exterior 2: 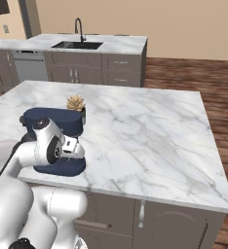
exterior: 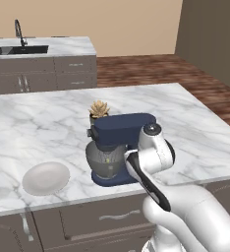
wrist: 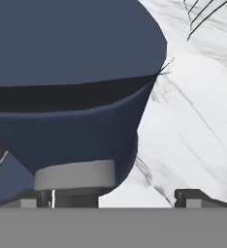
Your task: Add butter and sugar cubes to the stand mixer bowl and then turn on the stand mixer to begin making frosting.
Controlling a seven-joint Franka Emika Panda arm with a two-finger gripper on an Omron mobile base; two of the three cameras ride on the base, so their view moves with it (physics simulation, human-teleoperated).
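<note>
The navy-blue stand mixer (exterior: 121, 129) stands near the front edge of the marble island, with the grey stand mixer bowl (exterior: 103, 160) under its head. My gripper (exterior 2: 79, 151) is pressed close against the mixer's right side at the base. In the hand view the gripper (wrist: 113, 199) is open. The mixer's navy body (wrist: 72, 121) fills the left, and a pale grey round piece (wrist: 74, 175) sits low between the fingertips. My forearm covers part of the mixer in the left base view. The butter and the sugar cubes are hidden from me.
A white plate (exterior: 45, 178) lies left of the mixer near the island's front edge. A small potted succulent (exterior: 99, 110) stands just behind the mixer. A counter with a sink and faucet (exterior: 19, 48) runs along the far wall.
</note>
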